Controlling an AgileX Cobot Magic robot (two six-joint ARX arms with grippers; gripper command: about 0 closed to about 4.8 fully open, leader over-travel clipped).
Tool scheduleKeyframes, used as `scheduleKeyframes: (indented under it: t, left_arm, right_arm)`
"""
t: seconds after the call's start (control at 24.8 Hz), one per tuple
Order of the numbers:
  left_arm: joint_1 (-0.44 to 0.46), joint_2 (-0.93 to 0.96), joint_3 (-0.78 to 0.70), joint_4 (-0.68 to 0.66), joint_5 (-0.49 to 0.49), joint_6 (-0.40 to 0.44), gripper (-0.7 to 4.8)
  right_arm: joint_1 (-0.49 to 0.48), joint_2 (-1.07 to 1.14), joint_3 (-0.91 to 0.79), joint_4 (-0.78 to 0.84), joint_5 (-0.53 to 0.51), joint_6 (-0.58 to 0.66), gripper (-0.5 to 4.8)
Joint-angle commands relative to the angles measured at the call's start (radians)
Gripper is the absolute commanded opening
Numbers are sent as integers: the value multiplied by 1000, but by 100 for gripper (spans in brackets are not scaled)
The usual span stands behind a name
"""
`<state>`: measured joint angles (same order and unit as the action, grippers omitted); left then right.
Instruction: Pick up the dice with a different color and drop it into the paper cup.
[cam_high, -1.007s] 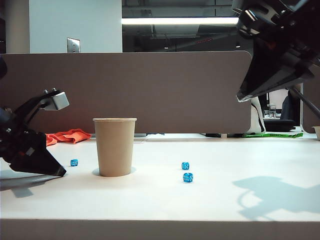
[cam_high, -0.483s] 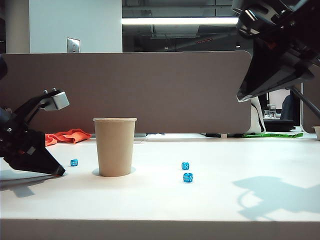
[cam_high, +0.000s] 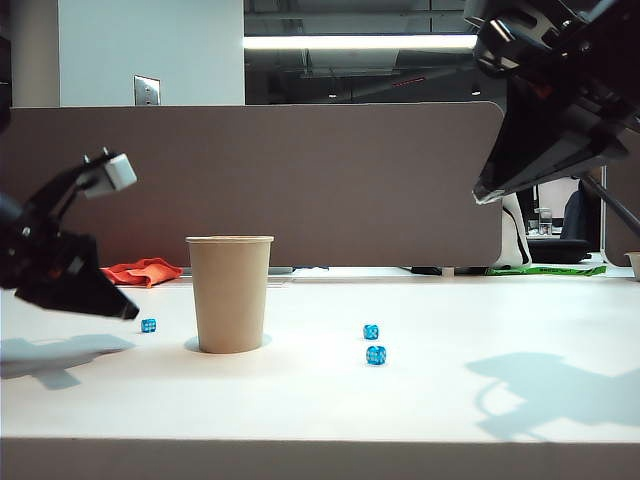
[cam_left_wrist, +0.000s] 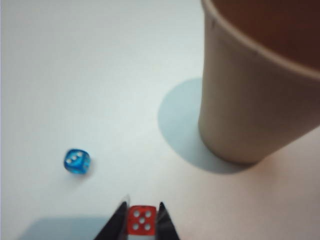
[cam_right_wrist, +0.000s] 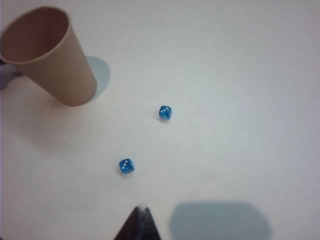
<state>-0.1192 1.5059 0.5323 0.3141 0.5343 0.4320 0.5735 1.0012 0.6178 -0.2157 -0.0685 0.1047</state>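
White table (cam_high: 420, 400): red die (cam_left_wrist: 141, 220) is pinched by left gripper (cam_left_wrist: 141, 223) near cup (cam_high: 229, 293); right gripper (cam_right_wrist: 139, 220) is pressed together, raised.

The left gripper (cam_left_wrist: 142, 222) hung above the table left of the paper cup (cam_high: 229, 293), its fingertips clamped on the red die (cam_left_wrist: 141, 219). The right gripper (cam_right_wrist: 140, 220) hung high, fingertips together.

Office: grey desk partition (cam_high: 250, 180), ceiling strip light (cam_high: 360, 42), white desk (cam_high: 400, 400).
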Motion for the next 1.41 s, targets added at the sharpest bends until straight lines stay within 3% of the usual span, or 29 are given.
scheduleKeyframes:
  t: [0.04,0.36,0.52,0.72,0.81,1.13,1.41]
  left_arm:
    - [0,-49,7,10,8,-2,52]
    - [0,-211,8,19,57,-11,52]
    - [-17,-219,8,118,160,-119,51]
    - [-121,-212,17,196,155,-118,52]
    - [-153,-191,28,211,103,-118,52]
    - [-171,-74,104,211,94,-136,52]
    - [-172,-75,104,130,141,-158,53]
  right_arm:
    - [0,-3,2,11,-1,0,-1]
    - [1,-3,2,10,-1,-1,-1]
    - [1,-3,2,10,-2,-1,-1]
    - [1,-3,2,10,-2,0,-1]
    - [1,-3,2,10,-2,0,-1]
    - [1,-3,2,10,-1,0,-1]
    - [1,-3,2,10,-1,0,-1]
